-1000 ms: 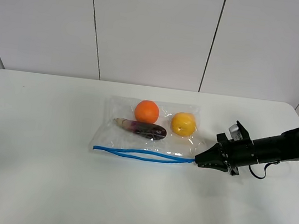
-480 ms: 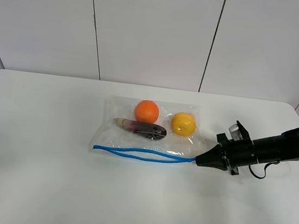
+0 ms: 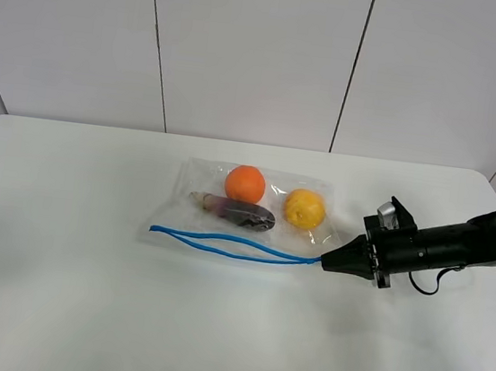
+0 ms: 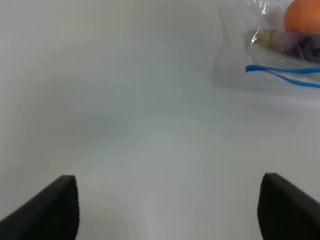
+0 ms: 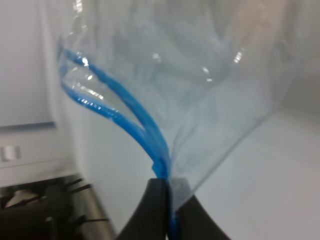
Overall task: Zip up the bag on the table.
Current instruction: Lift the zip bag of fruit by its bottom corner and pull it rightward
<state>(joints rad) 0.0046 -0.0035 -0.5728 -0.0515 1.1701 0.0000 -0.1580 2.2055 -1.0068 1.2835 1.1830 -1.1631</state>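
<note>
The clear, crinkly rectangular plastic zip bag (image 3: 187, 223) lies flat on the large plain white matte tabletop (image 3: 80, 301), a little right of the middle, with its blue zip strip (image 3: 222, 247) along the near edge. The strip's two tracks bow apart and meet only at the two ends, so the mouth is open. Inside sit a round orange (image 3: 245, 183), a round yellow fruit (image 3: 304, 208) and a dark purple eggplant (image 3: 237, 212). The film looks thin, limp and slick. The produce likely weighs it down, yet it would probably slide under a pull. The strip is the stiffest part and the sensible hold. The black right gripper (image 3: 325, 262) has its fingers (image 5: 156, 210) pinched together on the strip's right end. The black left gripper (image 4: 170, 179), fingers wide apart and holding nothing, hovers over bare tabletop short of the bag's free left end, the likely place to pin.
</note>
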